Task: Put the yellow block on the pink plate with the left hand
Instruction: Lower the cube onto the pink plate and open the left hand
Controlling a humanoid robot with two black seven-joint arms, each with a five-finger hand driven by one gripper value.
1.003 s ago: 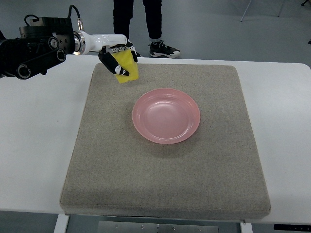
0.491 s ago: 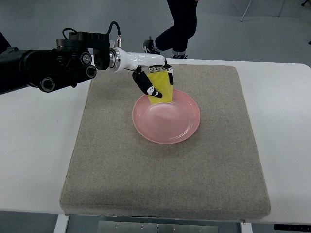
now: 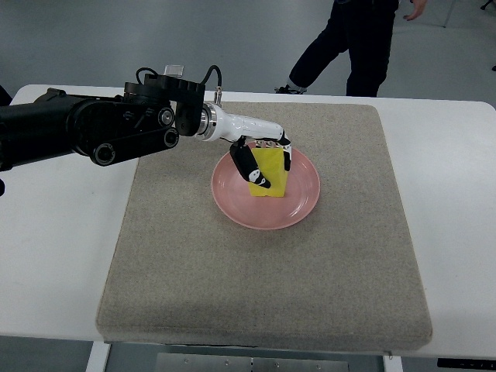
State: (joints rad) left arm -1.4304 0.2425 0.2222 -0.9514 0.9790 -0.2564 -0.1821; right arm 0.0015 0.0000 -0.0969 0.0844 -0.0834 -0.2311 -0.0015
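I see the yellow block (image 3: 269, 173) over the pink plate's (image 3: 298, 205) middle, my left hand (image 3: 260, 160) clamped around it. Beneath lies the grey mat (image 3: 263, 287) on the white table (image 3: 54, 248); a person's legs (image 3: 349, 46) stand beyond.

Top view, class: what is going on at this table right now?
The robot's left hand grips a yellow block and holds it over the pink plate, which sits on a grey mat on the white table. The block is at the plate's middle, but whether it rests on the plate cannot be told. The fingers are closed on it. The right arm is out of view. A person stands beyond the table.
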